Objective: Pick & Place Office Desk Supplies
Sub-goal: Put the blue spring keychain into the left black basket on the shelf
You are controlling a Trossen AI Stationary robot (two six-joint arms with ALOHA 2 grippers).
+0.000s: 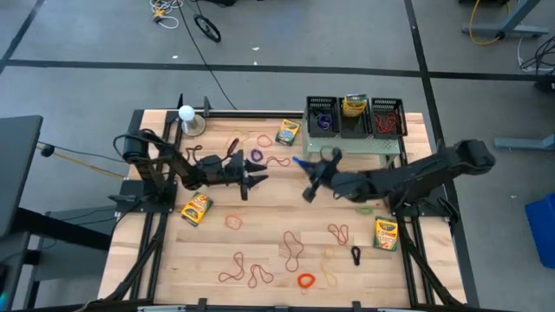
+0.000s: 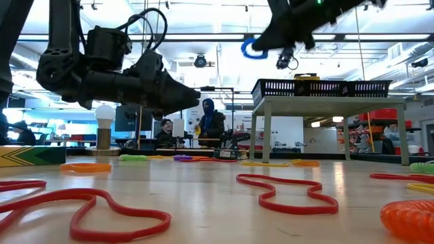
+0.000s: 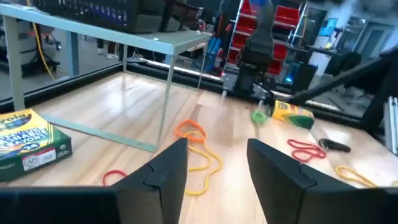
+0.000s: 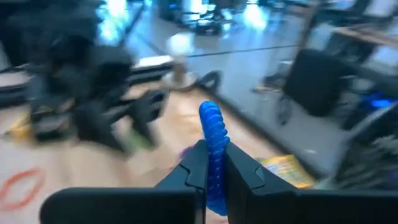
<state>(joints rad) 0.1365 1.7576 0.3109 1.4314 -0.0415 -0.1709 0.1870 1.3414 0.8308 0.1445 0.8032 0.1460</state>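
Sorting looks barely begun. Three black mesh bins on the pale green stand at the far right already hold some purple, yellow and red pieces, yet most supplies lie loose on the wooden table: red rubber-band loops, an orange coil ring, yellow-and-green crayon boxes. The right hand is raised over the table's middle, pinching a blue coiled ring between pressed fingers. The left hand, spread and empty, hovers left of centre.
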